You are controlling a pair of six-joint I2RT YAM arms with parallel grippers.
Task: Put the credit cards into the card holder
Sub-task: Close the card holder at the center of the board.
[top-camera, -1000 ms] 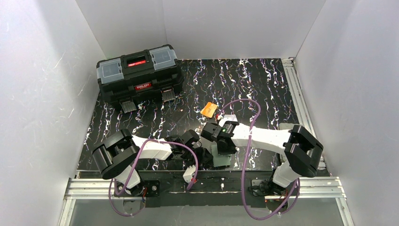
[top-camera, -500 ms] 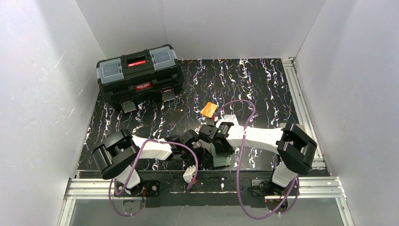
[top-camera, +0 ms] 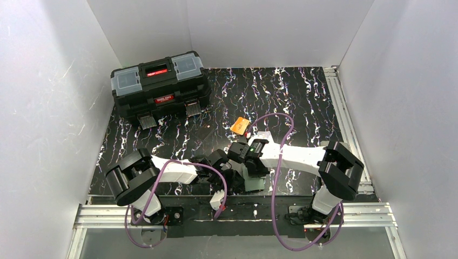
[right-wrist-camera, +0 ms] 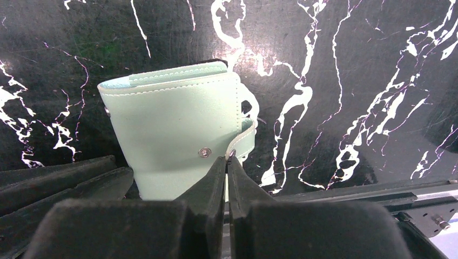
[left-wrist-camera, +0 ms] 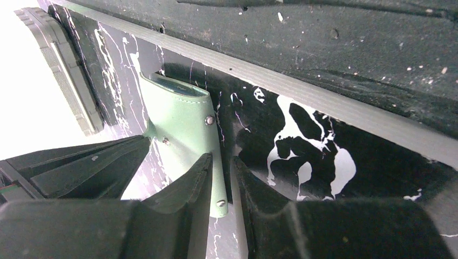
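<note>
The mint-green card holder (right-wrist-camera: 173,124) lies flat on the black marbled table near its front edge, and part of it shows in the top view (top-camera: 256,184). My right gripper (right-wrist-camera: 227,159) is shut on its snap tab, beside the metal snap. My left gripper (left-wrist-camera: 222,159) is pinched on the card holder's (left-wrist-camera: 181,121) lower edge. In the top view both grippers meet there, left (top-camera: 232,175) and right (top-camera: 247,166). The orange credit card (top-camera: 240,127) lies flat on the table just beyond the right wrist. I cannot make out the white card.
A big black toolbox (top-camera: 160,89) with a red label sits at the back left. White walls close in the table on three sides. A metal rail (top-camera: 345,116) runs along the right edge and another along the front. Purple cables loop over both arms.
The right arm has drawn in to the left, its elbow moving closer to the base, with the gripper staying at the card holder. The left arm and the orange card have not moved.
</note>
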